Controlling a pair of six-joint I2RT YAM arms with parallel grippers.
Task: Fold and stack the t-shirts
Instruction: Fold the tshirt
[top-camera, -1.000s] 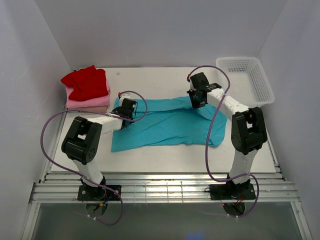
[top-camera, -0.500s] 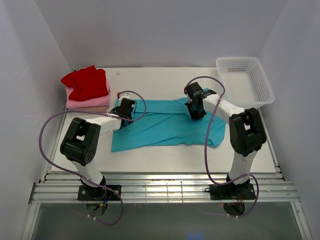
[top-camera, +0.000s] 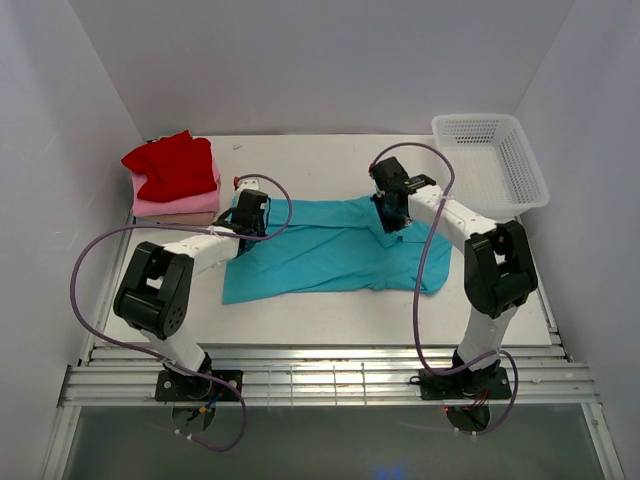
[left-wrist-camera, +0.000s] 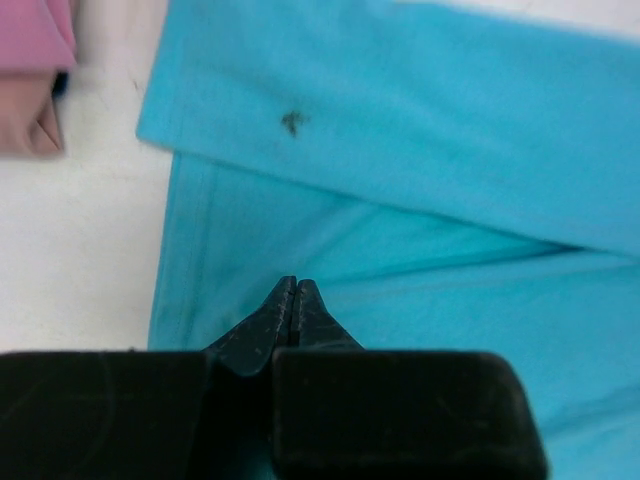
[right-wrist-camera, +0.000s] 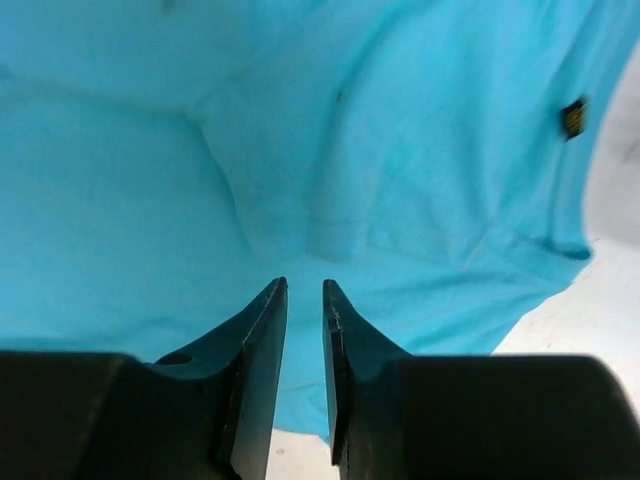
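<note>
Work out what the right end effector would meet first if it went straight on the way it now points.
Most likely the teal t-shirt: in the right wrist view the right end effector points straight at its wrinkled cloth, with nothing between. How near it is cannot be told.

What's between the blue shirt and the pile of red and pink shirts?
Nothing, just a bare strip of white table between the teal shirt and the pile, seen in the left wrist view.

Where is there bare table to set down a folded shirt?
Near strip of white table in front of the teal shirt; far strip between the red-topped shirt stack and white mesh basket. Crowded: centre, under left gripper and right gripper.
</note>
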